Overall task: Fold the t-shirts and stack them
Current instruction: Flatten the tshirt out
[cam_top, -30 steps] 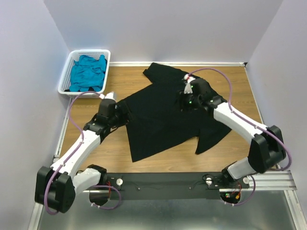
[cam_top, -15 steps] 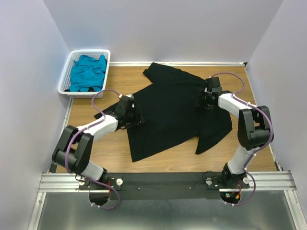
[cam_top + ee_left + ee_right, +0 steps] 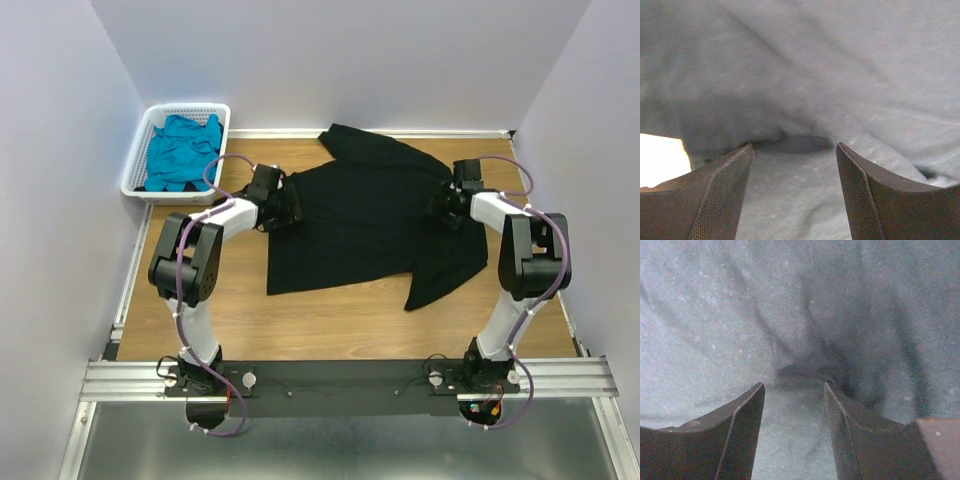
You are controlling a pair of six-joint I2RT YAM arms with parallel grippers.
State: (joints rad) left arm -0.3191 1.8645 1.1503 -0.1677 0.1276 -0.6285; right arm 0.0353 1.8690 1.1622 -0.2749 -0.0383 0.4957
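Black t-shirt [image 3: 360,225], flat on worktop [image 3: 330,320]; left fingers [image 3: 722,197] and right fingers [image 3: 742,437] parted over its cloth, grip cannot be told.

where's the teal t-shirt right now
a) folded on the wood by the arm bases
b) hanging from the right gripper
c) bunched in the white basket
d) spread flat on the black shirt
c: the teal t-shirt lies crumpled inside the white basket at the table's far left corner, apart from the black t-shirt.
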